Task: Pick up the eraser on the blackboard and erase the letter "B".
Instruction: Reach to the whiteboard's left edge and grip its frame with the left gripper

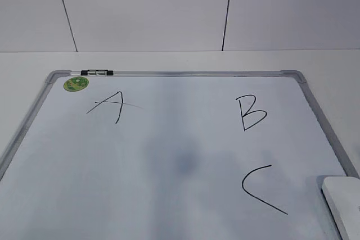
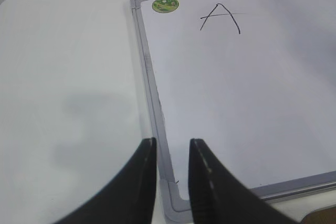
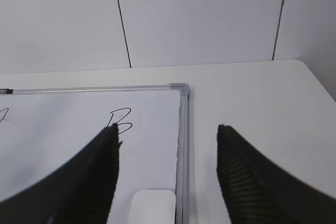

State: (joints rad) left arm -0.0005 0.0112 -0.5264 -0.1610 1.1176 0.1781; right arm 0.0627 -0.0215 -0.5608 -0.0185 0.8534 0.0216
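The blackboard [image 1: 169, 155] is a white dry-erase board with a grey frame, lying flat on the table. The letter "B" [image 1: 250, 112] is drawn in black at its upper right; it also shows in the right wrist view [image 3: 121, 120]. The white eraser [image 1: 344, 203] lies on the board at the lower right edge and shows in the right wrist view [image 3: 152, 206]. My right gripper [image 3: 168, 135] is open above the board's right edge, with the eraser below and between its fingers. My left gripper [image 2: 173, 148] is open over the board's near left corner [image 2: 176, 203]. Neither gripper shows in the exterior view.
Letters "A" [image 1: 109, 105] and "C" [image 1: 260, 189] are on the board. A green sticker [image 1: 76, 84] and a small black-and-white clip [image 1: 97, 72] sit at the far left corner. White table [image 2: 63, 77] surrounds the board; a tiled wall [image 1: 180, 9] stands behind.
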